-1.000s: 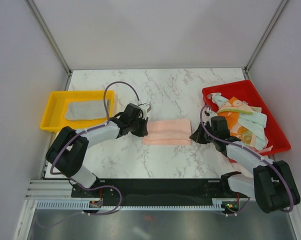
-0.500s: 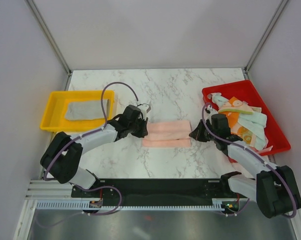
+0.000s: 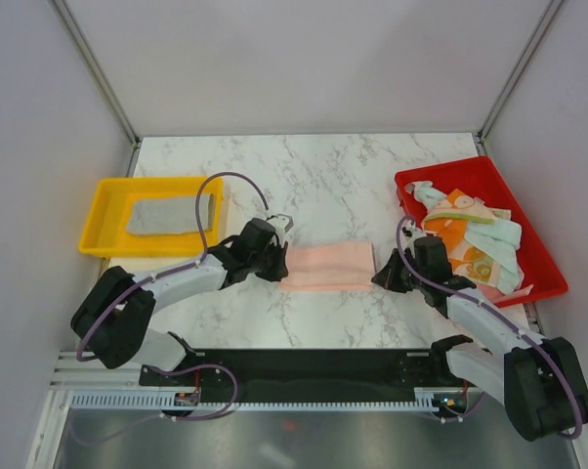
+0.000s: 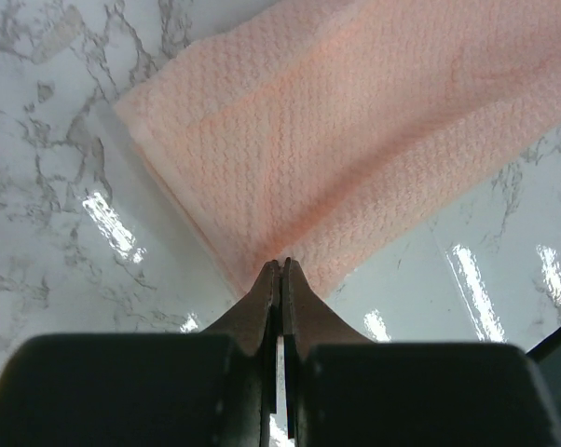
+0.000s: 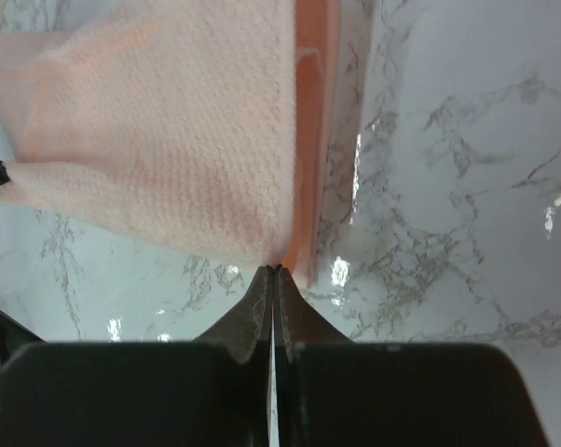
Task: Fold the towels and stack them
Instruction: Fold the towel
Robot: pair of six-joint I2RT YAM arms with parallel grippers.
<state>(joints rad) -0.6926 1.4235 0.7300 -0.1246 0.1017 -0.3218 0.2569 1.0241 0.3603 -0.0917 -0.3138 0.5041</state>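
The pink towel (image 3: 325, 266) is found at the middle of the table (image 3: 323, 186), lying flat as a folded rectangle with its long side running from 9 to 3 o'clock. The left gripper (image 3: 281, 262) is set at the towel's 9 o'clock end and the right gripper (image 3: 378, 277) at its 3 o'clock end, so the cloth is held at both ends and can be carried over evenly. In the left wrist view the jaws are seen pressed fully together, their tips meeting the towel's near edge at a corner; a pinch on the upper layer is judged to be in place. In the right wrist view the jaws are likewise closed tight, with a raised flap of the towel drawn up to the tips and a second layer seen edge-on beside it. A fold across the towel is judged to be in hand; whether it is finished cannot be told. A grey towel (image 3: 167, 213) is noted lying flat in the yellow tray (image 3: 104, 191) at 9 o'clock, which is taken to be the stacking place. An unfolded heap (image 3: 470, 239) of mint, orange-printed and pale towels is noted in the red tray (image 3: 470, 171) at 3 o'clock, so most of the task is judged outstanding. Uneven release of the two pinches is noted as the chief risk to the fold.
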